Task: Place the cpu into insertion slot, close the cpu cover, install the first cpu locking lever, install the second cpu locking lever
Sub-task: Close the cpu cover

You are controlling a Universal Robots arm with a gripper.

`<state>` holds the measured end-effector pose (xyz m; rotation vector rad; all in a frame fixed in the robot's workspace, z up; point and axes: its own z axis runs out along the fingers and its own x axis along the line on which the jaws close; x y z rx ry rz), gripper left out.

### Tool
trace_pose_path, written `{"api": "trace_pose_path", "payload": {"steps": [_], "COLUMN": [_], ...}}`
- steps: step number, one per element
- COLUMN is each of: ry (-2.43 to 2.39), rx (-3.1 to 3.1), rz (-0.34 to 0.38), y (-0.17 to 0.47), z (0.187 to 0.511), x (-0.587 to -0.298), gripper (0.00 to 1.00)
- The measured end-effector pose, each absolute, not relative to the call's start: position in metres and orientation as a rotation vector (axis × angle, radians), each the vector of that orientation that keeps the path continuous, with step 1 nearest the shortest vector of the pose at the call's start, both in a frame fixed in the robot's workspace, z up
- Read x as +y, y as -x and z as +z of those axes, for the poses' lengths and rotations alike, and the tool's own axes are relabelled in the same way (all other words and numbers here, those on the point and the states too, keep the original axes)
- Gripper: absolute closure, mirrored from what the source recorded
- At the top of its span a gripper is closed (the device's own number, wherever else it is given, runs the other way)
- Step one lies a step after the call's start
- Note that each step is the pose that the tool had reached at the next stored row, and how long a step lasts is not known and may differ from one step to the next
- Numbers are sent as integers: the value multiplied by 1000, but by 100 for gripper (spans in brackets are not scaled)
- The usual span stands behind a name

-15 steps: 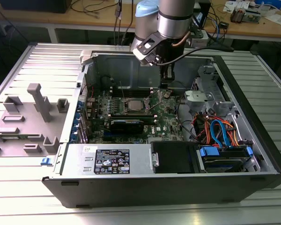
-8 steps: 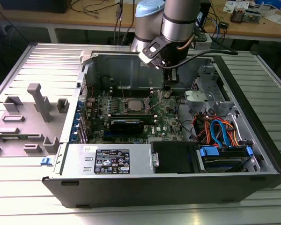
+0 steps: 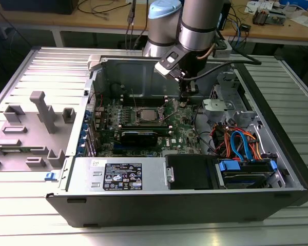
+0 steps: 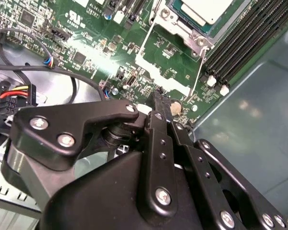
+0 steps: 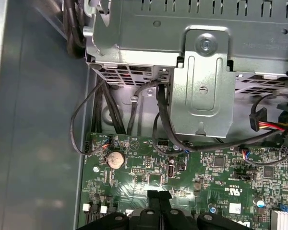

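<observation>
Scene, big to small: one slatted metal counter (image 3: pixel 20 220), one open PC case (image 3: pixel 159 200) lying on it, one grey fixture tray (image 3: pixel 31 133) at the exterior view's left, and one arm (image 3: pixel 200 20) reaching down into the case. Inside are one green board (image 3: pixel 182 130) and one long black graphics card (image 3: pixel 138 136).

One end effector (image 3: pixel 184 97). In both wrist views its fingers meet with nothing visible between them, so it is closed and empty (image 4: pixel 158 98) (image 5: pixel 158 195). The tip hovers low over the board, near the slot (image 4: pixel 204 42) but apart from it, on the exterior view's right of it. It is just beside one coin cell (image 5: pixel 115 159).

Task things: one cpu (image 4: pixel 204 8), silver top up, sits inside the slot. Step one looks done. One cover (image 4: pixel 180 24), a grey frame, stands open on the exterior view's right of the chip, so step two is still to be done.

Two levers, both thin wire rods. One (image 4: pixel 143 45) stands up on the exterior view's left of the slot. The far edge of the open cover reaches toward the end effector tip, close to it; contact cannot be told. Neither looks tucked under a latch, but I can't confirm that. My judgement is that the cover step and both lever steps remain and the work is about a quarter through.
</observation>
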<state>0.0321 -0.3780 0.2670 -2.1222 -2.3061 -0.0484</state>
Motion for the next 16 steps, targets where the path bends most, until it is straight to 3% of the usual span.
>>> {"api": "trace_pose_path", "payload": {"steps": [16], "ry": [2110], "rx": [-2302], "rz": [-33], "y": [-35], "z": [248], "x": [-378], "gripper": [89]}}
